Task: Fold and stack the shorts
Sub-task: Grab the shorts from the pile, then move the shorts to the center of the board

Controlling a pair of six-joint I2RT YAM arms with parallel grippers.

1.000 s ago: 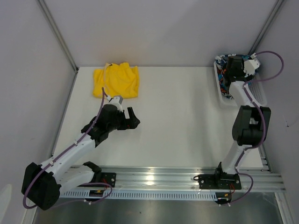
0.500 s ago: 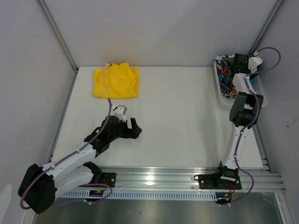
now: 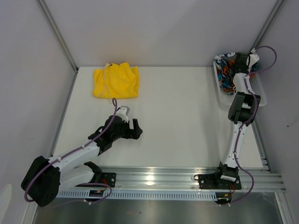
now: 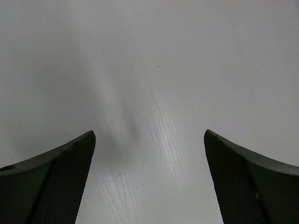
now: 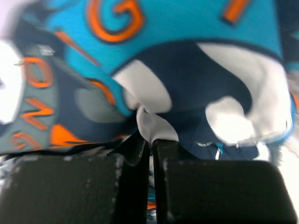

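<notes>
The yellow shorts lie flat and look folded on the table, a little beyond the left gripper. That gripper hovers over bare tabletop, its jaws spread wide with nothing between them. The printed shorts are bunched in the white mesh basket, right under and ahead of the right gripper, whose jaws are pinched together on a fold of the cloth. One pair seems done. The printed pair is not yet lifted out, folded or stacked on the yellow. The basket wall beside the right gripper could snag the cloth.

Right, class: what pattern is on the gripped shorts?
Shorts: teal, orange, black and white print; right wrist view shows it best.
</notes>
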